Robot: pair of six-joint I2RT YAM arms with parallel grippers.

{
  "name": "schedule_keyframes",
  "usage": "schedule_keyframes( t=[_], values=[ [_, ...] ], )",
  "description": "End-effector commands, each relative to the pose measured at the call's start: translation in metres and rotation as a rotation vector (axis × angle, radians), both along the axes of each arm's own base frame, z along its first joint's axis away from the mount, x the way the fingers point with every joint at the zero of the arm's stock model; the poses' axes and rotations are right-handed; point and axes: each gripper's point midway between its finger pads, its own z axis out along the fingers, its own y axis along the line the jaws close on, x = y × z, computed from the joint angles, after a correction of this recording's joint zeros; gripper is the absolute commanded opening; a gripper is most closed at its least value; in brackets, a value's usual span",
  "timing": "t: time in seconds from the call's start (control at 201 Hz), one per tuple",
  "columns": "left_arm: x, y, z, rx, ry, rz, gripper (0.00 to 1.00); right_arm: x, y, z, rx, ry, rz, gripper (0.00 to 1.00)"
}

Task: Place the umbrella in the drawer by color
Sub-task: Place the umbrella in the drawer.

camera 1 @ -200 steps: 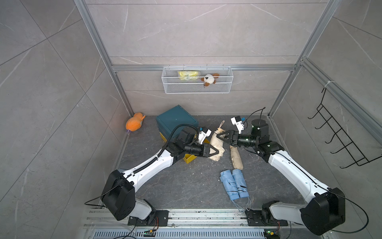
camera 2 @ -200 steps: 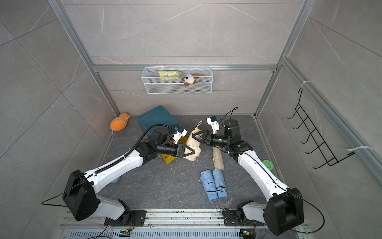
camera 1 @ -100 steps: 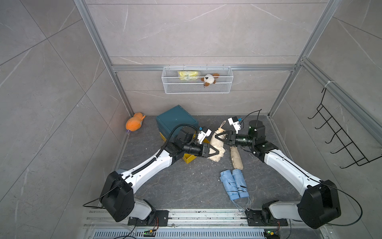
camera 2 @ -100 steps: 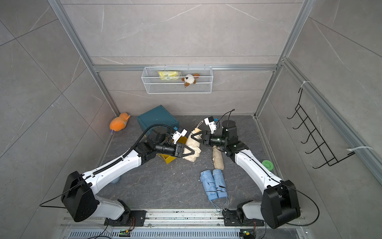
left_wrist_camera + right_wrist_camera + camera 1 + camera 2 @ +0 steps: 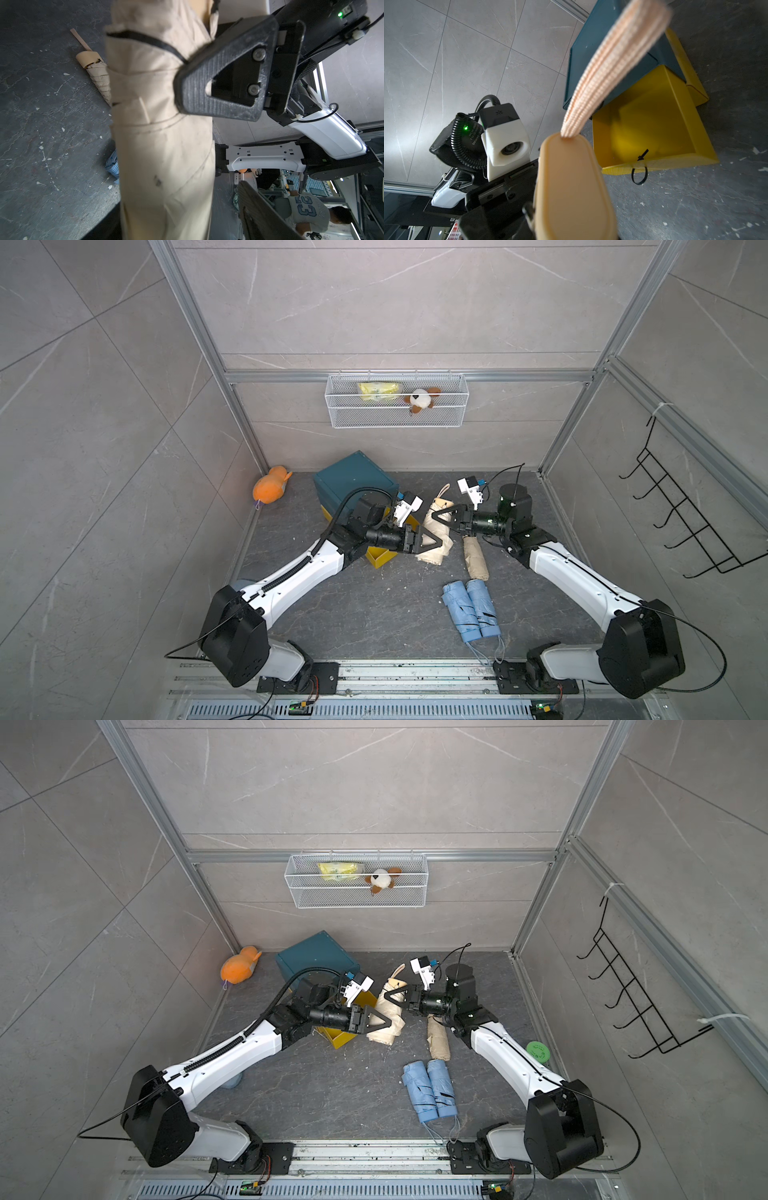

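Nearest the arm bases, two rolled blue umbrellas [image 5: 471, 610] lie side by side on the dark floor [image 5: 374, 614], touching each other. Just beyond them a tan umbrella [image 5: 476, 558] also lies on the floor, its far end hidden under the right arm's wrist.

Farther in, the two arms meet at the beige umbrella [image 5: 434, 555], whose handle end and wrist strap [image 5: 444, 491] point toward the back wall. The right gripper [image 5: 435, 517] is clamped on it just below the handle. In the left wrist view, one of its fingers [image 5: 218, 87] presses into the cloth of the beige umbrella [image 5: 162, 145]. The left gripper [image 5: 436, 542] straddles the lower half with its jaws spread. A finger [image 5: 261, 212] stands clear of the fabric with a gap showing, so it grips nothing. Whether the umbrella's lower end touches the floor cannot be told.

Just beside the umbrella, on the robot's left, the yellow drawer [image 5: 380, 558] is pulled out from the bottom of the teal cabinet [image 5: 353, 485]. The right wrist view shows a black cable-tie loop [image 5: 639, 174] on the drawer's front rim [image 5: 660, 164].

Beyond the cabinet an orange plush toy [image 5: 270, 489] sits in the corner. A white wire basket [image 5: 395, 418] hangs on the back wall.
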Motion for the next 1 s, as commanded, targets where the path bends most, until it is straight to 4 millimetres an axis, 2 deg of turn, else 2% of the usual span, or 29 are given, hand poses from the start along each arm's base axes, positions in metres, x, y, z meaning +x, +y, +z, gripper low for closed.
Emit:
schedule_keyframes(
  t=[0.0, 0.154, 0.314, 0.408, 0.572, 0.712, 0.99],
  values=[
    [-0.001, 0.017, 0.036, -0.045, -0.103, 0.042, 0.8, 0.013, -0.005, 0.012, 0.02, -0.051, -0.071, 0.26],
    [0.009, 0.054, 0.026, 0.112, -0.138, 0.211, 0.82, 0.024, -0.005, 0.018, 0.008, -0.062, -0.143, 0.25],
    [0.012, 0.099, 0.008, 0.313, -0.151, 0.395, 0.83, 0.027, 0.011, 0.019, -0.054, -0.093, -0.202, 0.25],
    [0.011, 0.117, -0.001, 0.379, -0.152, 0.46, 0.83, 0.03, 0.024, 0.021, -0.081, -0.12, -0.251, 0.25],
    [0.005, 0.137, -0.015, 0.446, -0.137, 0.52, 0.83, 0.039, 0.048, 0.017, -0.086, -0.132, -0.326, 0.24],
    [0.002, 0.15, -0.031, 0.513, -0.124, 0.563, 0.83, 0.05, 0.063, 0.006, -0.079, -0.127, -0.402, 0.24],
    [-0.005, 0.169, -0.047, 0.586, -0.129, 0.614, 0.84, 0.064, 0.082, -0.014, -0.044, -0.113, -0.531, 0.23]
  ],
)
